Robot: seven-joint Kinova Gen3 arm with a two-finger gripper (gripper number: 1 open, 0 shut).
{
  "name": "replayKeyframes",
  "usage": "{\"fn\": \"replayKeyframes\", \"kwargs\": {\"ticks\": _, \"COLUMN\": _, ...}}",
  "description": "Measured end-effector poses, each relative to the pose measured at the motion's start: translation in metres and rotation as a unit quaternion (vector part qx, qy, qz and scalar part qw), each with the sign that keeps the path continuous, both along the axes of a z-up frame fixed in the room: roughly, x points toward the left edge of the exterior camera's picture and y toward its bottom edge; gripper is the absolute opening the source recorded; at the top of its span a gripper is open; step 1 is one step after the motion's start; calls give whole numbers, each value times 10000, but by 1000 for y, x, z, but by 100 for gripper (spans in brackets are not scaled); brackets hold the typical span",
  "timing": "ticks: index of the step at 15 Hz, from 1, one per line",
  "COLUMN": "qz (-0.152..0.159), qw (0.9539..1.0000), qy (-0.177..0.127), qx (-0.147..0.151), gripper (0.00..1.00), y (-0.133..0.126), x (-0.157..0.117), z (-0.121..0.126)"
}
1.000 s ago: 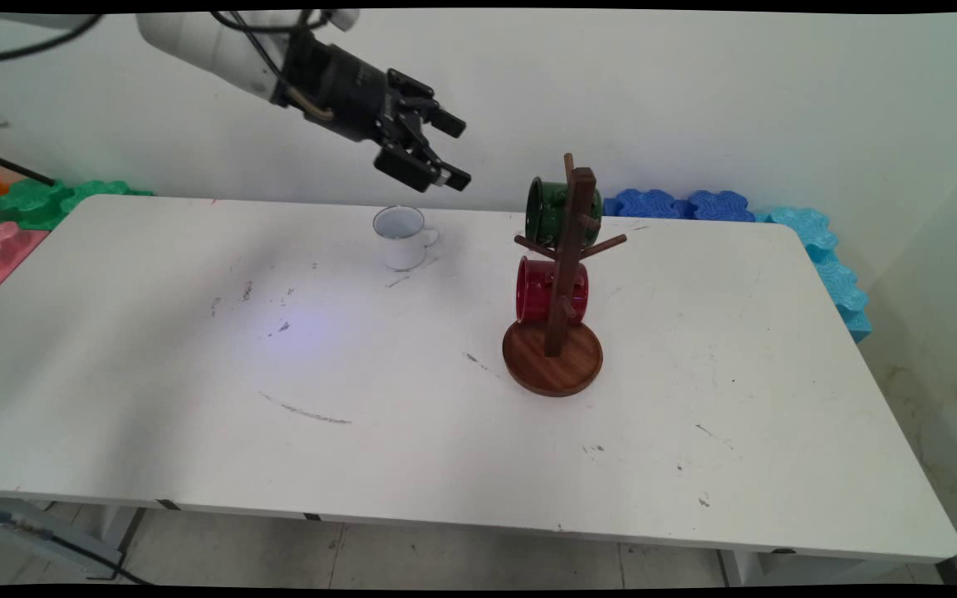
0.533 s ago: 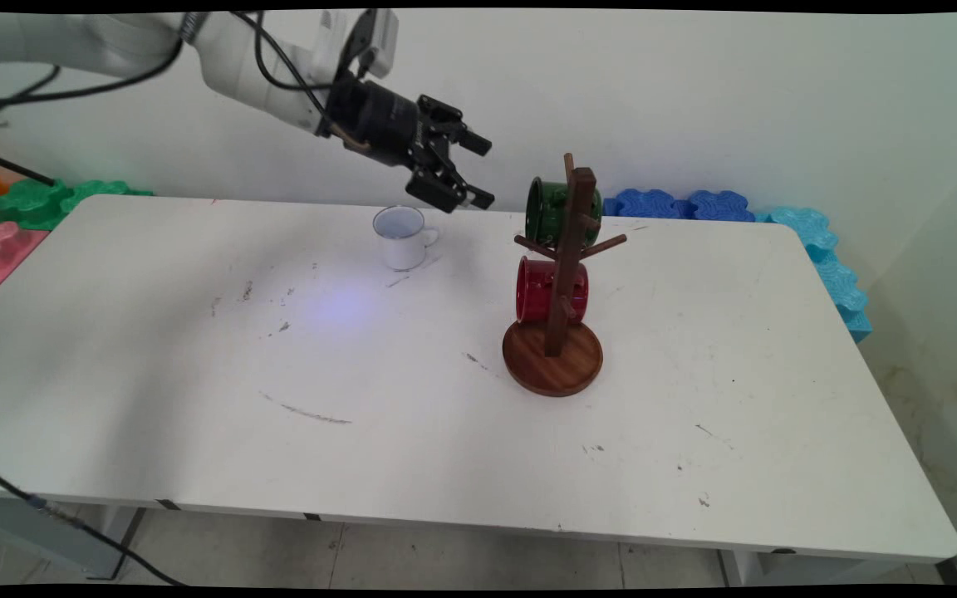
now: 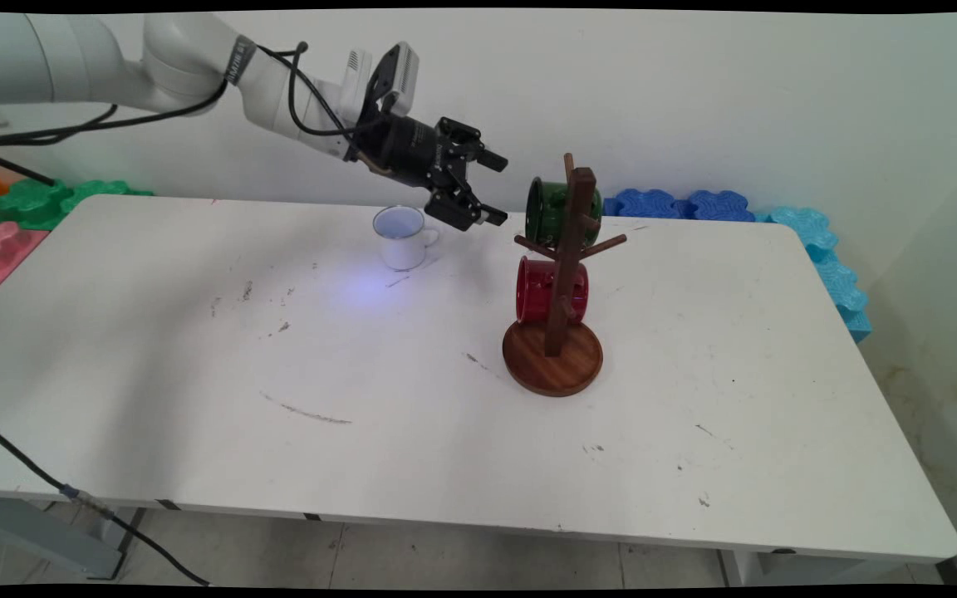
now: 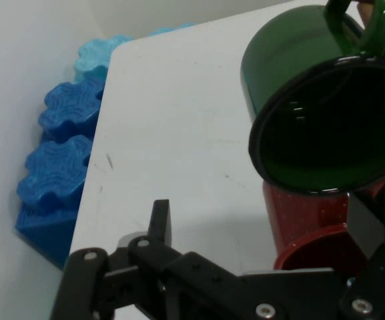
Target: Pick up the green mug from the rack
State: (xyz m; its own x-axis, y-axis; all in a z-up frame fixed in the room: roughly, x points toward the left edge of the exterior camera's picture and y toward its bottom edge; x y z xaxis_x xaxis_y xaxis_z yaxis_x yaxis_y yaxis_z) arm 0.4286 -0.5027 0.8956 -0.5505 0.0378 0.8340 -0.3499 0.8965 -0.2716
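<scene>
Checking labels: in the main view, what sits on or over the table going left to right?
White mug → hand, open, in the air → green mug hung high on the wooden mug tree. The red mug hangs below the green one, so its place in the order is unclear.

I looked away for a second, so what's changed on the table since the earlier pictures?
The black two-finger gripper moved right and down, open, toward the green enamel mug hanging on the wooden mug tree. Nothing grasped. White mug, red mug unmoved.
</scene>
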Motion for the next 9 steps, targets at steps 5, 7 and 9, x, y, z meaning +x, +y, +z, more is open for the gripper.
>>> {"fn": "replayKeyframes", "kwargs": {"ticks": 5, "qz": -70, "qw": 9998, "qy": 134, "qx": -99, "gripper": 100, "y": -8, "x": -1, "z": -6}}
{"fn": "replayKeyframes", "kwargs": {"ticks": 7, "qz": -108, "qw": 9997, "qy": 180, "qx": -133, "gripper": 100, "y": -10, "x": -2, "z": -7}}
{"fn": "replayKeyframes", "kwargs": {"ticks": 9, "qz": -158, "qw": 9995, "qy": 213, "qx": -173, "gripper": 100, "y": -11, "x": -3, "z": -7}}
